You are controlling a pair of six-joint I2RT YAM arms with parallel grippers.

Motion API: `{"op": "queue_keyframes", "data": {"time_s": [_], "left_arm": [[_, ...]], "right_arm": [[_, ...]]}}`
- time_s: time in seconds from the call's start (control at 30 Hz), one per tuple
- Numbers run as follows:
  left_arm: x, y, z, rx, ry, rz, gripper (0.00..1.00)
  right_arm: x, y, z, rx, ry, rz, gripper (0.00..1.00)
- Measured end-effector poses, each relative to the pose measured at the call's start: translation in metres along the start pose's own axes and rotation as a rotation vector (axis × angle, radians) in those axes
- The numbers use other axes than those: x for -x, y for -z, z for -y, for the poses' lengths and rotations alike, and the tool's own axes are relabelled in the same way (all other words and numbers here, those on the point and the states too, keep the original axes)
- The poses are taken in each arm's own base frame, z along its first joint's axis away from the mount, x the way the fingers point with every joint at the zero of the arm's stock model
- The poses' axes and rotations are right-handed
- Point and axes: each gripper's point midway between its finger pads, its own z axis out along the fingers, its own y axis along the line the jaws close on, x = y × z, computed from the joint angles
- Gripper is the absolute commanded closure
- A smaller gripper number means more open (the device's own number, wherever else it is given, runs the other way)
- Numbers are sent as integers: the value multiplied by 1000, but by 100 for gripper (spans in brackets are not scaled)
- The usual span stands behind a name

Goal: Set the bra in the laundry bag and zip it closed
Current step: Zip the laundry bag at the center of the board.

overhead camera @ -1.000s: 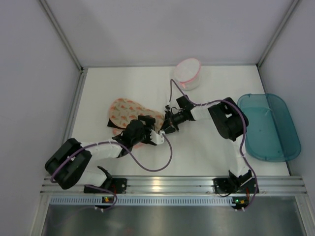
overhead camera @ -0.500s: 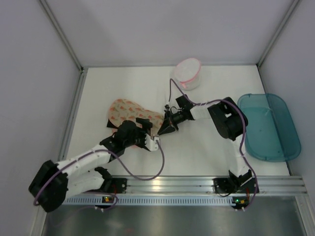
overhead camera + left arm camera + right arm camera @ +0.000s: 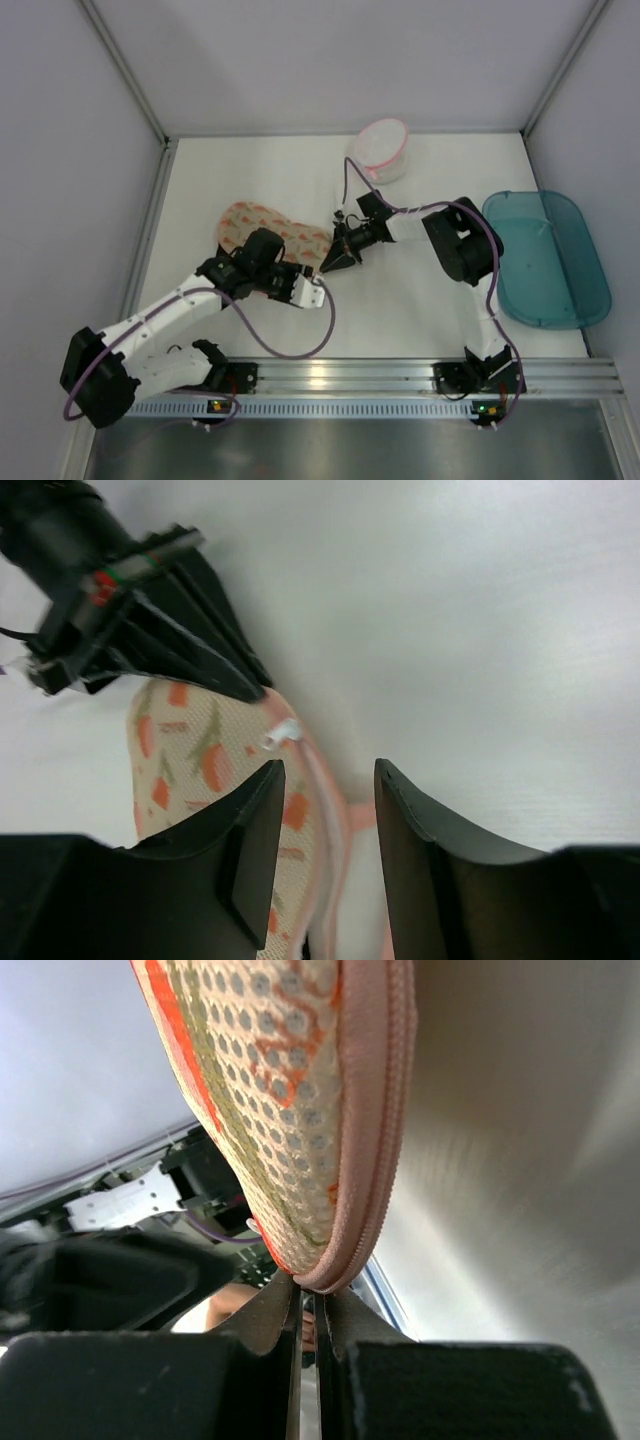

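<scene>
The left arm reaches in from the near-left corner across the white counter (image 3: pixel 420 310) toward its middle. Just left of centre lies the laundry bag (image 3: pixel 250 222), cream mesh with an orange-pink print and pink trim. Its far-left part is flat on the counter, and the left wrist covers part of its near side in the top view.

The left end effector (image 3: pixel 328 772) is at the bag's near-right end. In its wrist view the two dark fingers (image 3: pixel 250 850) stand apart on either side of the pink trim, with open space between pad and fabric on both sides. A small white tab (image 3: pixel 282 732) sits on the trim a little beyond them.

Just right of that, the right end effector (image 3: pixel 330 264) points down and left at the same end of the bag. Its wrist view shows the fingers pressed together, clamped on the pink zip edge, with the mesh rising away from the pinch.

Farther right, at the counter's far edge, a white pouch (image 3: pixel 383 150) with a pink rim stands well apart from the bag. A teal tub (image 3: pixel 545 260) lies along the right side.
</scene>
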Motion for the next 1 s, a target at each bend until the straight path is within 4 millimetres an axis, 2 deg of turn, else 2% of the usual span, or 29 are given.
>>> {"op": "queue_keyframes", "data": {"time_s": [0.07,0.17,0.33,0.47,0.6,0.8,0.9,1.0], "left_arm": [[15,0,-24,6,63,29,52],[27,-2,-60,4,191,74,53],[19,-3,-83,-98,439,111,57],[12,-6,-75,-217,654,139,55],[19,-8,-51,-349,843,155,55],[21,-20,-31,-481,1077,133,56],[17,-27,-28,-531,1200,116,58],[10,-32,-35,-548,1306,109,59]], "right_arm": [[-1,0,3,-7,13,-1,100],[-3,0,9,-26,28,-5,100],[-7,1,16,-52,34,-12,100],[-8,1,19,-61,37,-14,100],[-9,1,19,-63,39,-15,100],[-9,2,19,-64,35,-17,100],[-9,2,20,-64,35,-17,100],[-9,2,19,-64,34,-17,100]]}}
